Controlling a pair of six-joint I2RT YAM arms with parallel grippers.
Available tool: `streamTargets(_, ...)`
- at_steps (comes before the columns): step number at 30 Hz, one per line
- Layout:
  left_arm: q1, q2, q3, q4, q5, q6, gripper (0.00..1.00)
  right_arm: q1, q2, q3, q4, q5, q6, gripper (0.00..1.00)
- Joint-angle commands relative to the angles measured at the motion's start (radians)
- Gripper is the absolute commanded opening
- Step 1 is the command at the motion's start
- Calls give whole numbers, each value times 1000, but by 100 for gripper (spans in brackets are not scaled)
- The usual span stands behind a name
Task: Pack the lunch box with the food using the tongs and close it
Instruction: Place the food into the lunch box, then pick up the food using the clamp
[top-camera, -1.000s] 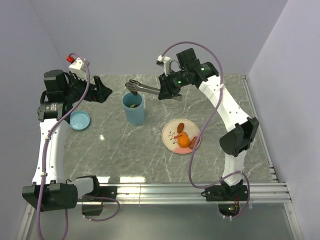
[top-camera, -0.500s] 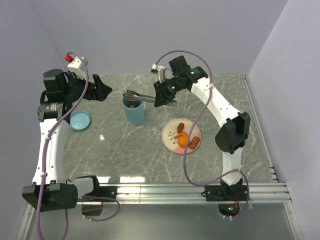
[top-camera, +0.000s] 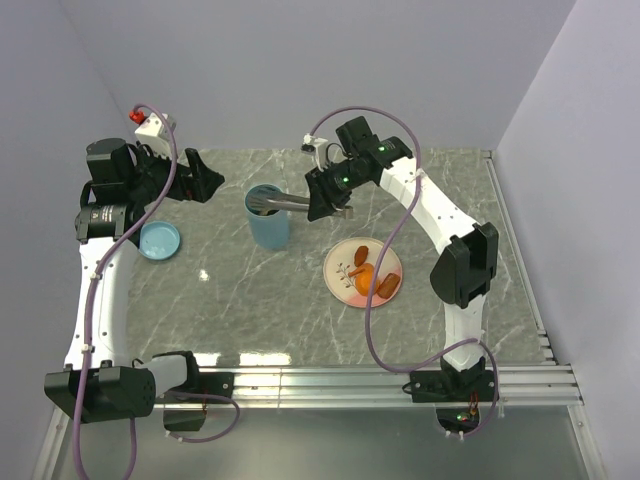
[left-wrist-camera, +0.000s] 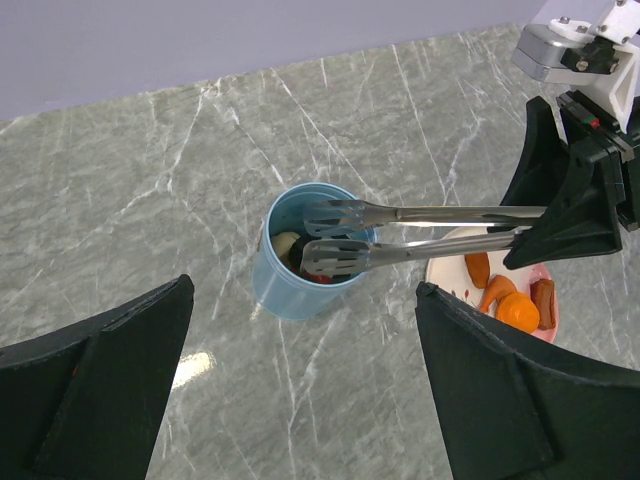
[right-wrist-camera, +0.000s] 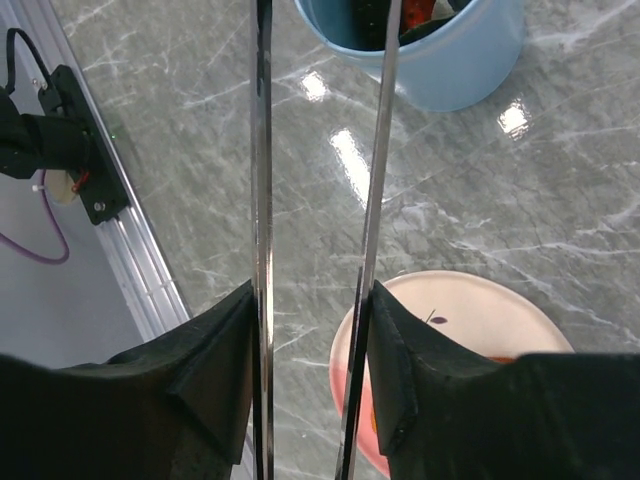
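The light-blue lunch box (top-camera: 268, 222) stands upright on the marble table, its mouth open. My right gripper (top-camera: 326, 196) holds the silver tongs (top-camera: 292, 204). In the right wrist view its fingers (right-wrist-camera: 222, 335) press on the two arms of the tongs (right-wrist-camera: 262, 180). The tongs' tips (left-wrist-camera: 335, 238) stand spread apart over the mouth of the lunch box (left-wrist-camera: 300, 285), with nothing between them. Beige, dark and red food (left-wrist-camera: 292, 248) lies inside. More orange and brown food (top-camera: 367, 278) lies on the pink plate (top-camera: 343, 262). My left gripper (top-camera: 205, 182) hangs open, left of the box and holding nothing.
The round blue lid (top-camera: 160, 240) lies flat at the table's left, below my left arm. A metal rail (top-camera: 380, 380) runs along the near edge. Grey walls close in the back and both sides.
My right arm has carried the tongs left and down, from above the box to its mouth. The tips, closed on a dark piece before, now stand apart. The left arm has not moved.
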Motion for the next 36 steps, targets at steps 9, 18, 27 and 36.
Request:
streamTargets(9, 5, -11, 20, 12, 0, 11, 99, -17, -142, 78, -15, -11, -42, 54)
streamTargets(18, 3, -37, -6, 10, 22, 52, 99, -150, -340, -74, -261, 38, -269, 56)
streamTargets(27, 3, -33, -13, 9, 37, 24, 99, -291, -600, -416, -299, 208, -392, 57)
streamTargets(36, 3, -66, -30, -8, 120, 93, 99, -385, -772, -685, -321, 321, -507, 56)
